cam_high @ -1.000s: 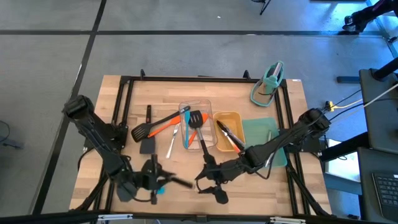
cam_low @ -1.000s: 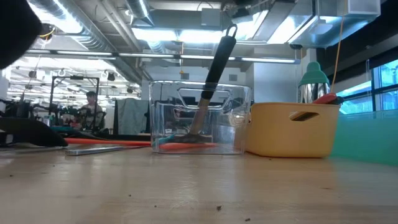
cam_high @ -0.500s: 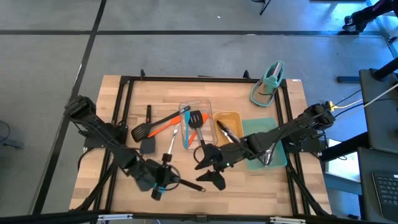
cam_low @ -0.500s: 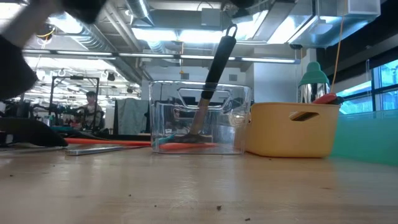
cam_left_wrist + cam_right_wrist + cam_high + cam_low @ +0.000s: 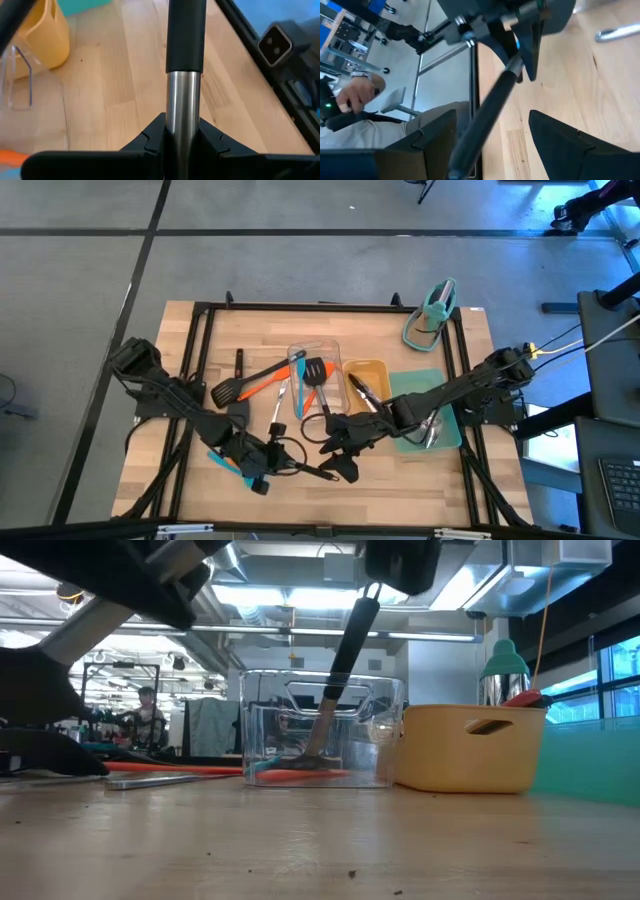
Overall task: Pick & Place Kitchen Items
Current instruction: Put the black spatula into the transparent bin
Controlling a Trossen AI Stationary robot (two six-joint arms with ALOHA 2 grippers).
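Left gripper (image 5: 262,468) clamped on utensil (image 5: 303,469) above table's near edge — handle points toward right gripper (image 5: 338,457), jaws wide, empty, straddling handle tip (image 5: 490,112); right arm nearer.

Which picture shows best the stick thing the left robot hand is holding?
The left wrist view: the utensil fills it, steel shaft clamped in the left gripper. The high view shows it small, the right wrist view shows its black handle, the low view its steel shaft and black head.
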